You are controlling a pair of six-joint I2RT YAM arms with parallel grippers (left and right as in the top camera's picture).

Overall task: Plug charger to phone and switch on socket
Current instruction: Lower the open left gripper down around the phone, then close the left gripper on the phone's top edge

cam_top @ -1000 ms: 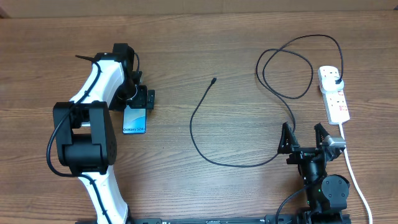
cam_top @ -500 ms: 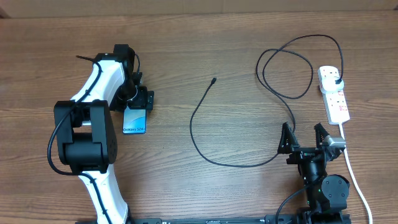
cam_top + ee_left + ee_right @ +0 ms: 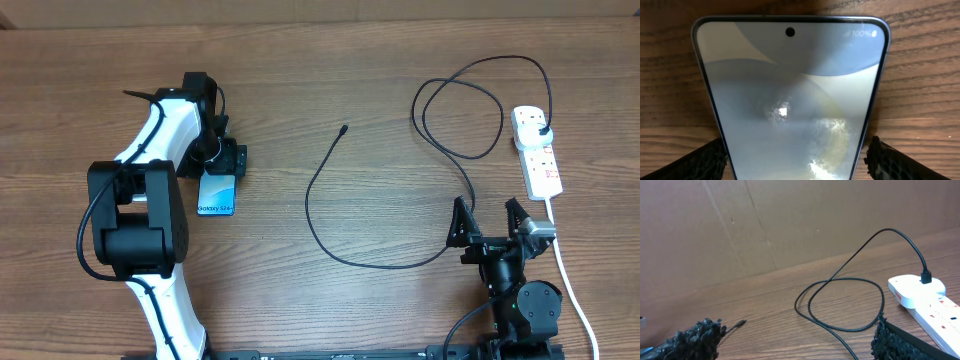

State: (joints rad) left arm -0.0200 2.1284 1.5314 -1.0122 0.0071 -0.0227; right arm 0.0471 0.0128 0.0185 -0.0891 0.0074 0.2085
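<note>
Phone (image 3: 216, 193) flat, screen up, at the table's (image 3: 300, 60) left. Straddled at one end by the left gripper (image 3: 795, 161), fingers (image 3: 705, 161) apart along both edges; clamped or merely beside, impossible to tell. Seemingly step one: securing the handset. Charger (image 3: 310, 205) tip loose mid-table, plug already in the socket (image 3: 540, 165). Right gripper (image 3: 488, 215) spread wide, empty, near the cable. Next, probably: fetching that tip.

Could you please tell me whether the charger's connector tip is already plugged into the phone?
No, the charger's connector tip lies on the bare table, well apart from the phone.
</note>
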